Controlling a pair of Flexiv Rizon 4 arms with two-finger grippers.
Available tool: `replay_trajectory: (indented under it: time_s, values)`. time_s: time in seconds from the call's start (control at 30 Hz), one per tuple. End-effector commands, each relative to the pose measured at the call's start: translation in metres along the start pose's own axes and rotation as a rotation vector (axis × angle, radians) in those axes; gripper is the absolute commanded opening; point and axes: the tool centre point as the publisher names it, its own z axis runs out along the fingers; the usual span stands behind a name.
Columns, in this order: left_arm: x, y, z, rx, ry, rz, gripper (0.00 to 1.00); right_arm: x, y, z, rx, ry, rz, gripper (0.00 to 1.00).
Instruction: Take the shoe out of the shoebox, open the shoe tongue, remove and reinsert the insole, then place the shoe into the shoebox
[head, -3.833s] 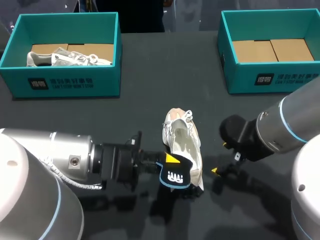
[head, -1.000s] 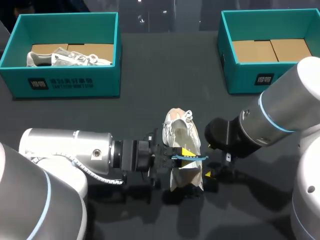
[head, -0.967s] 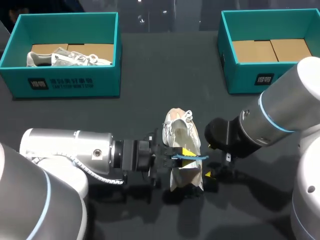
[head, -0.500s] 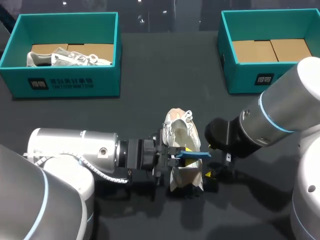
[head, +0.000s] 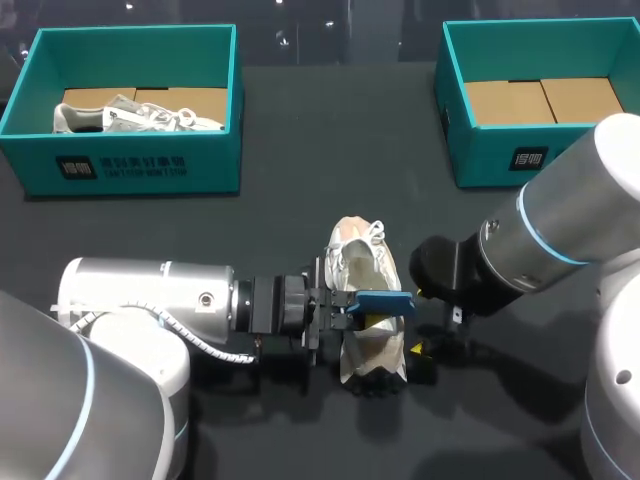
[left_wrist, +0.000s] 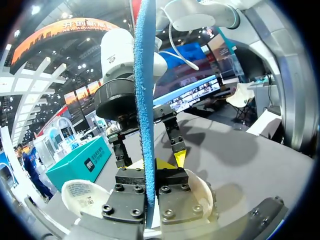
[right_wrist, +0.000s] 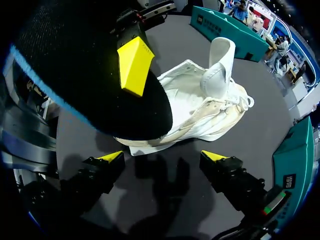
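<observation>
Central field, head view: the white shoe (head: 365, 285) lies on the dark table (head: 300, 200) between my two arms, well apart from both boxes. My left gripper (head: 345, 306) comes in from the left and reaches out over the shoe; its fingers are pressed together on the blue insole (head: 383, 300), which it holds upright above the shoe's middle. My right gripper (head: 418, 352) sits low at the shoe's other side, just beside its near end, with both yellow tips showing. The left shoebox (head: 130, 170) holds a second shoe (head: 140, 115); the right shoebox (head: 540, 160) shows only its cardboard floor. Left wrist view: the insole (left_wrist: 145, 90) is seen edge-on as a thin blue strip rising from between the clamped fingers, with the shoe (left_wrist: 202, 192) directly under the gripper and the right gripper standing ahead beyond the strip. The clamp itself, hidden from the head camera, is plain here. Right wrist view: my right gripper (right_wrist: 162, 156) is spread wide, its two yellow tips apart and pinching nothing, and bare table lies between them. The shoe (right_wrist: 200, 112) lies just ahead, its sole edge toward the tips and its tongue (right_wrist: 220, 62) standing up. Only this view shows the insole's black underside (right_wrist: 85, 80), which hangs over the shoe's near end.
</observation>
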Motion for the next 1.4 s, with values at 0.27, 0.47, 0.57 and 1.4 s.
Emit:
replay_trajectory:
  time_s: [0.27,0.47,0.57,1.4]
  values:
    - [-0.007,0.021,0.004,-0.012,-0.039,-0.021,0.0,0.001,-0.001,0.0,0.0,-0.002,0.0,1.0]
    - [-0.008,0.036,0.008,-0.044,-0.058,-0.002,0.0,0.001,-0.001,0.0,0.0,-0.002,0.0,1.0]
    - [-0.008,0.043,0.009,-0.059,-0.059,0.005,0.0,0.001,-0.001,0.0,0.0,-0.002,0.0,1.0]
    - [-0.013,0.044,0.001,-0.112,-0.052,0.01,0.33,0.001,-0.001,0.0,0.0,-0.002,0.0,1.0]
